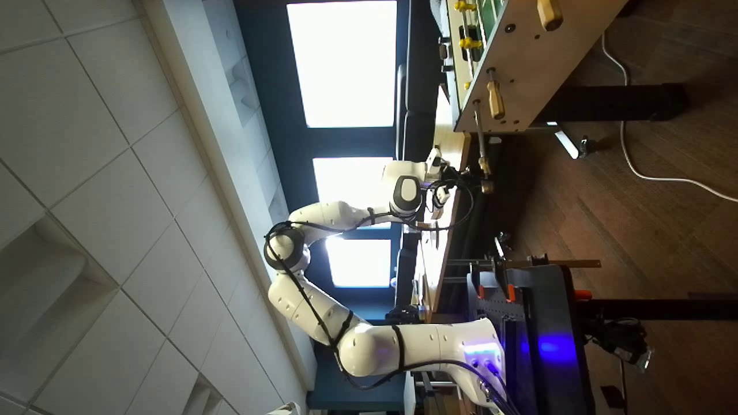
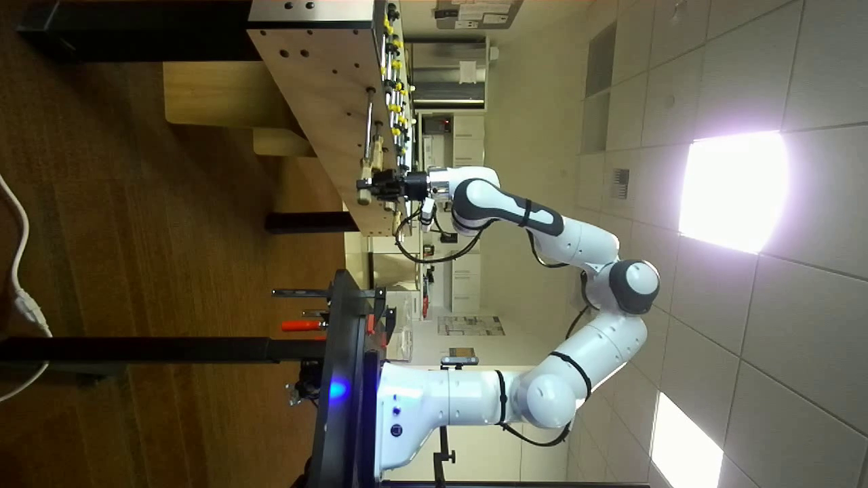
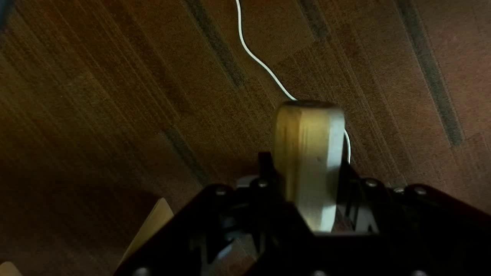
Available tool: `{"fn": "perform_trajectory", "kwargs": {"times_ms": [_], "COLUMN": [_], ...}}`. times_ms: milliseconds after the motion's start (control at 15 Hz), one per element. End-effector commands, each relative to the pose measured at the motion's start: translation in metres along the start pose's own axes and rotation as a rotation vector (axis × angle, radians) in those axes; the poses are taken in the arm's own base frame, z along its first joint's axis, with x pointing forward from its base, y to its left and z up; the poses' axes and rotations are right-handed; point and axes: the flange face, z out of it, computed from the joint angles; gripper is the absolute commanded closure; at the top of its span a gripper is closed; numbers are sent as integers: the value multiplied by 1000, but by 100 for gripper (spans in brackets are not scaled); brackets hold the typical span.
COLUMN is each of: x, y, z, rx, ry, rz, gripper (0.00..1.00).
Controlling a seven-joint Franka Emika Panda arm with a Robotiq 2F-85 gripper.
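And it's the handle [image 3: 312, 153] right there between the jaws, and they're clamped on it from both sides! It's pale wood (many-sided, by the look of it), its dark end poking out past the jaws in the wrist view. From the jaws, in an exterior view, the rod [image 2: 369, 122] runs straight to the wooden side of the table [image 2: 332, 115]. A second handle [image 2: 378, 154] sits near the jaws; farther off from them, yellow figures [image 1: 470, 43] dot the table. Down below, well apart from the jaws, a white cable [image 3: 264, 67] snakes over the brown floor [image 3: 184, 122]. And the arm [image 2: 617, 335] arches back from the jaws to a black stand [image 2: 342, 325], well away from them, a red-handled clamp [image 2: 302, 326] at its edge!
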Motion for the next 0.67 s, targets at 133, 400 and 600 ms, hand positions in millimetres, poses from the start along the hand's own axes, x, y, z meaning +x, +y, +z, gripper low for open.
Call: {"fn": "perform_trajectory", "kwargs": {"times_ms": [133, 400, 600], "x": [-50, -66, -81], "y": [-25, -31, -59], "z": [-52, -73, -105], "rx": [25, 27, 38], "ry": [21, 21, 8], "rz": [2, -19, -62], "gripper": [85, 84, 42]}}
